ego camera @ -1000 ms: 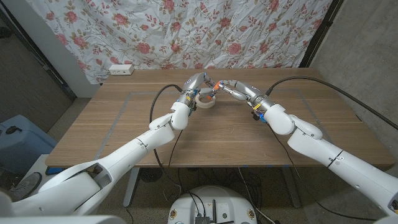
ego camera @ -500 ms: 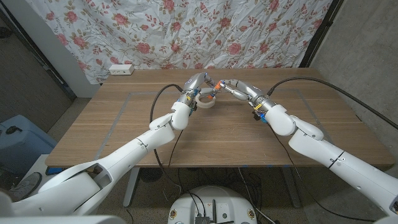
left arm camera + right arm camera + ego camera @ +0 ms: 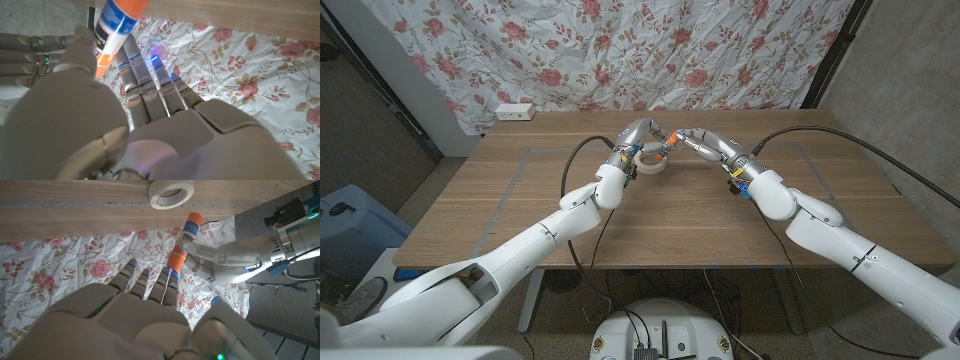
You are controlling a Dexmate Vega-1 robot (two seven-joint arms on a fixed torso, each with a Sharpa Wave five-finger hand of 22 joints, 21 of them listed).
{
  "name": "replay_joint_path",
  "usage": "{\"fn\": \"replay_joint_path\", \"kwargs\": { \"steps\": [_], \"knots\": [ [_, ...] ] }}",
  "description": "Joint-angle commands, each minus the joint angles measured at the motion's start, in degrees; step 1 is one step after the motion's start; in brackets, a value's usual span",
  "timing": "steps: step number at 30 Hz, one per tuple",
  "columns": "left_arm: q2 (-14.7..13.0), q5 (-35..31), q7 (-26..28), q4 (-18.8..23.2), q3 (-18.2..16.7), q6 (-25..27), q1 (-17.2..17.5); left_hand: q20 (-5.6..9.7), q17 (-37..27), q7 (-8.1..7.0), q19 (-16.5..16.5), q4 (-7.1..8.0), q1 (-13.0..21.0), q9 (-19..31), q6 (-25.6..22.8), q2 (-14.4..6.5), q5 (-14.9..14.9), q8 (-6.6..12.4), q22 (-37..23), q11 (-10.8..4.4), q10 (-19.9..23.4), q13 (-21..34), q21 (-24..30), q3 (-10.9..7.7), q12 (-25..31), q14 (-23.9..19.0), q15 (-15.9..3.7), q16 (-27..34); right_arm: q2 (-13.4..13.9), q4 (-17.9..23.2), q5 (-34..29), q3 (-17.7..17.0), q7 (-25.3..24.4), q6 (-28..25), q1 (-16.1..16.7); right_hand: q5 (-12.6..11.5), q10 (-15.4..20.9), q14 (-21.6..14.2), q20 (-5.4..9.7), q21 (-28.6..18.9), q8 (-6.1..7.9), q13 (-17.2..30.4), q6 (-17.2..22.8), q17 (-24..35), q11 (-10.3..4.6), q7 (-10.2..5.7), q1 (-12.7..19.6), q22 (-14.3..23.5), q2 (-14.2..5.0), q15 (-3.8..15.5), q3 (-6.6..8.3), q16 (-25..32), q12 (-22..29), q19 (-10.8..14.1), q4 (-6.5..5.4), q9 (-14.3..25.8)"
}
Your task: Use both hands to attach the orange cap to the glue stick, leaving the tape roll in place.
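Right wrist view shows the orange cap [image 3: 176, 260] already meeting the end of the glue stick [image 3: 189, 228], held up above the tape roll [image 3: 171, 192] on the table [image 3: 720, 215]. Final seating seems left. Left hand [image 3: 638, 140] grips the stick; right hand's fingertips just touch the cap.

Both arms: glossy white rounded shells w/ dark seams at the joints. Black cable runs along each forearm toward the wrist. Wrists silver metal w/ small blue and orange fittings. Left robot hand [image 3: 638, 136] & right robot hand [image 3: 694, 141]: pale grey segmented fingers, small blue and green lights lit near the fingertips, smooth grey back plates.
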State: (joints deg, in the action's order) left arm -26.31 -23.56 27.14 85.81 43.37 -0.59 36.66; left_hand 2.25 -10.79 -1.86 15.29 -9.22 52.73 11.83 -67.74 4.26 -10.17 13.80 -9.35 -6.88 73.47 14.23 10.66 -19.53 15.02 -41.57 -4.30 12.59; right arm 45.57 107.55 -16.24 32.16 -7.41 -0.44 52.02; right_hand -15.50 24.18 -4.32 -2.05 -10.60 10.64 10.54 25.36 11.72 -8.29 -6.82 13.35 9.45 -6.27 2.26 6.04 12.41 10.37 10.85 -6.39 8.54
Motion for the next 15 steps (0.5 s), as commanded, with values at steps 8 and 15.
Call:
{"fn": "replay_joint_path", "kwargs": {
  "steps": [8,15],
  "knots": [
    [-0.63,0.19,-1.15,0.85,-0.22,0.84,0.39,1.38,-0.06,-3.03,0.15,0.14,8.29,0.26,-2.30,-9.29,-0.26,0.31,-0.16,-5.55,5.08,0.23,-0.14,-0.28,-0.18,-0.16,-9.01,-0.22,-0.20,-0.18,1.11,-1.81,-2.65,0.54,0.81,0.07,0.02,-0.71,-0.19,-0.37,0.39,-0.07,0.63,0.01,0.38,-0.48,0.09,0.18,-0.14,0.00,-0.06,0.16,0.29,0.42,0.39,1.71],
    [-0.54,0.14,-1.42,0.92,-0.22,1.35,0.26,1.35,-0.06,-3.08,0.13,0.13,8.33,0.28,-2.21,-9.38,-0.25,0.35,-0.16,-5.55,5.03,0.34,-0.13,-0.24,-0.21,-0.13,-9.04,-0.26,-0.12,-0.22,1.24,-2.15,-2.98,0.47,0.82,0.05,-0.08,-0.76,-0.19,-0.37,0.30,-0.07,0.39,-0.01,0.51,-0.51,0.14,0.18,-0.16,-0.13,0.02,0.14,0.25,0.52,0.50,1.71]
  ]
}}
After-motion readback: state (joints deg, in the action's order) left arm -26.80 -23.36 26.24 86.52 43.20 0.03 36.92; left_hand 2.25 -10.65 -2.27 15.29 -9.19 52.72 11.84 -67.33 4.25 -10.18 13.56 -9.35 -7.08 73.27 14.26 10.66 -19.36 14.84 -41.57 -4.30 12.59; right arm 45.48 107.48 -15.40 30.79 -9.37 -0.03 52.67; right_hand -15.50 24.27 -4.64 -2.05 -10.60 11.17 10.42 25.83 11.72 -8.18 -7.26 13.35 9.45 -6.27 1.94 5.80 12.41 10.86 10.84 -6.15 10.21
